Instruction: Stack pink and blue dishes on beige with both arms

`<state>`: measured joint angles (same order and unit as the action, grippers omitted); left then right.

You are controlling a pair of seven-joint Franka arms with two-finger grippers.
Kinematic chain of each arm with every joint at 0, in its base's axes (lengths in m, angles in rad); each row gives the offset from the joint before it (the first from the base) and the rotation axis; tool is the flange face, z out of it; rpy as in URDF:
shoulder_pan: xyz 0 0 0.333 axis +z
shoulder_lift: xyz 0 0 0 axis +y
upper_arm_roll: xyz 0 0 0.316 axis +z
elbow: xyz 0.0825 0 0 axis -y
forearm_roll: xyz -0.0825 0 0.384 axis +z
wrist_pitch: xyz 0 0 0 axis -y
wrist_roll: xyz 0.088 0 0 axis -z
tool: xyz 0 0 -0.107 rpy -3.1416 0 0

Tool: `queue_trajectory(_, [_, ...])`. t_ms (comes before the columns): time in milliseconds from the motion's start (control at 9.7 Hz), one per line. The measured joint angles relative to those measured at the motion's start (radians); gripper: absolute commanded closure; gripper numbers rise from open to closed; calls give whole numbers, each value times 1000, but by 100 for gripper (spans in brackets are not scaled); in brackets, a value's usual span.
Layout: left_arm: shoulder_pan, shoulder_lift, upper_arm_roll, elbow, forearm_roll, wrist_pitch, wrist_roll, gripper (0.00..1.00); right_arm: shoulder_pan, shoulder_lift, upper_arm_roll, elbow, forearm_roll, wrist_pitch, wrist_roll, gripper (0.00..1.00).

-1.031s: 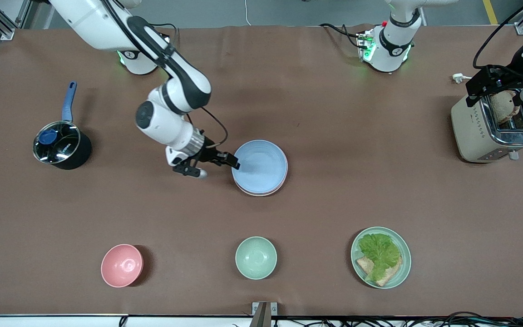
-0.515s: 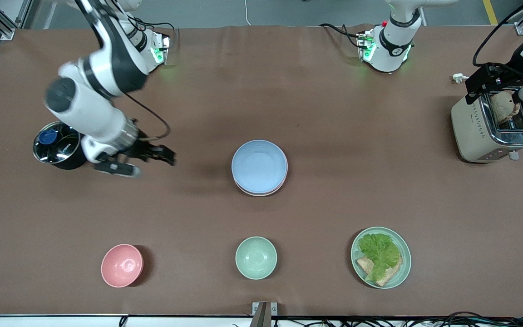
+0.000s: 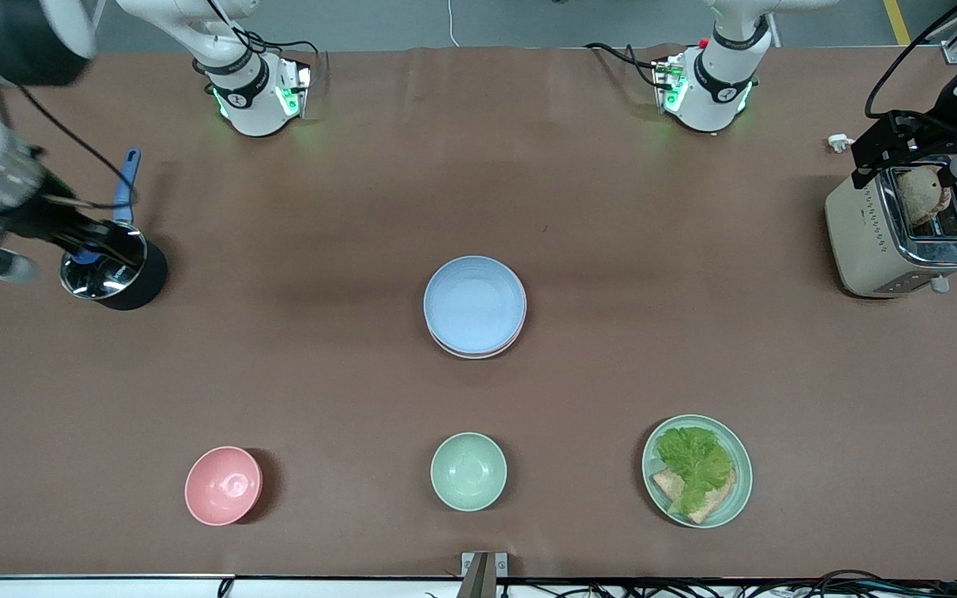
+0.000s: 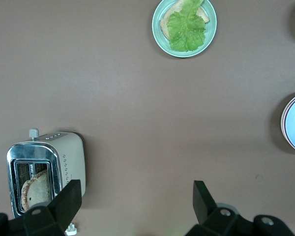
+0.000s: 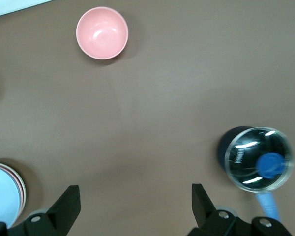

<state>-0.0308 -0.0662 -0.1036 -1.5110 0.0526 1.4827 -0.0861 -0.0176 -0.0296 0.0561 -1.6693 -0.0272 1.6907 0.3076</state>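
The brown paper-covered table (image 3: 611, 208) lay flat and matte under both my arms. My right tool (image 5: 132, 209) hung with its jaws spread wide and empty, up over the lidded black saucepan (image 3: 113, 266) at the right arm's end. My left tool (image 4: 135, 206) was just as wide and empty, high over the cream-and-chrome toaster (image 3: 898, 237), waiting. Out at mid-table, the blue dish (image 3: 474, 303) sat on top, a thin rim of the pink dish (image 3: 472, 354) peeking out beneath it; the beige one I couldn't see, presumably at the bottom. The stack looked done. Shallow, round, matte plates nested neatly, so they stayed centred.
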Motion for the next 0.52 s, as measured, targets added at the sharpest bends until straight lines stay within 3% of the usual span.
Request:
queue_trajectory(206, [-1,0,0,0,0,0,0,0,0,1,-68,120,-2,-119,-52,0])
queue_trajectory(515, [-1,0,0,0,0,0,0,0,1,3,-98,216,-1,-168,-71,0])
